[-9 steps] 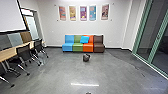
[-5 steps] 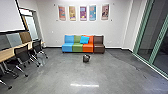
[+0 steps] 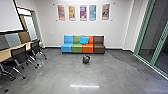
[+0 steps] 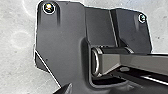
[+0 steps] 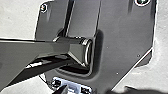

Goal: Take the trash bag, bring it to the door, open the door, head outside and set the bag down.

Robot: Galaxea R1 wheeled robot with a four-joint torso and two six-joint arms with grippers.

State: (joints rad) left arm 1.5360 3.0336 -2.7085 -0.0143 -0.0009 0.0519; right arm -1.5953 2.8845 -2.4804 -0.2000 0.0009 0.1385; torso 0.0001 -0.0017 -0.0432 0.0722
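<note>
On the floor ahead, a small dark, rounded bundle that looks like the trash bag sits in front of the sofa, apart from it. Tall glass panels in green frames, one with a handle, stand along the right side; whether they are shut is hard to tell. A dark tip of my left gripper shows in the left wrist view, and a dark tip of my right gripper in the right wrist view. Both are far from the bundle, with nothing seen held.
A sofa in blue, green, orange and brown stands against the far wall, with a blue cushion on it. Black wheeled chairs line a wooden table on the left. Grey floor lies ahead.
The head view has shifted slightly forward: the sofa and bundle look a little nearer, and the chairs slide toward the lower left. A small dark item at the bottom edge has passed out of sight.
</note>
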